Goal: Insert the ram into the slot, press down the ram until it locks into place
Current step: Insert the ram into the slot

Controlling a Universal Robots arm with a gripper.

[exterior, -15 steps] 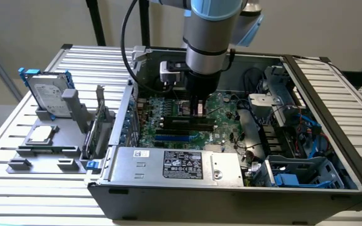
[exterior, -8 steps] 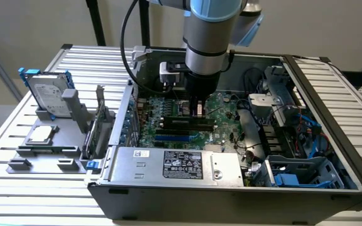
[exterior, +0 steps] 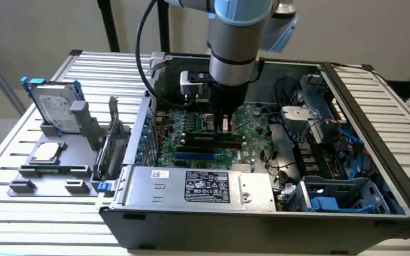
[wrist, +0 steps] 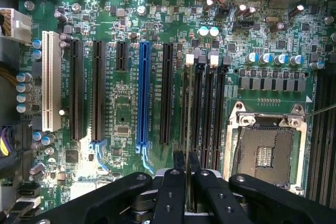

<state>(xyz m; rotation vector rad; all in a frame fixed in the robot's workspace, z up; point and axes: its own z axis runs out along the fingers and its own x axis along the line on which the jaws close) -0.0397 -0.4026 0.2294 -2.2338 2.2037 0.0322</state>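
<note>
The ram (wrist: 187,114) shows edge-on in the wrist view as a thin strip running out from between my fingers. My gripper (wrist: 186,157) is shut on it. The stick lines up along the row of black memory slots (wrist: 209,114) with pale end clips, over the slot nearest the long black card sockets; I cannot tell whether it is seated. In the exterior view my gripper (exterior: 223,118) reaches down into the open computer case, just above the slots (exterior: 209,140) on the motherboard (exterior: 251,120).
An open processor socket (wrist: 265,150) lies beside the memory slots, and a blue card socket (wrist: 143,93) on the other side. The power supply (exterior: 198,184) sits at the case's near wall. Cables and drive bays (exterior: 333,154) crowd the exterior view's right. A hard drive (exterior: 55,109) stands outside.
</note>
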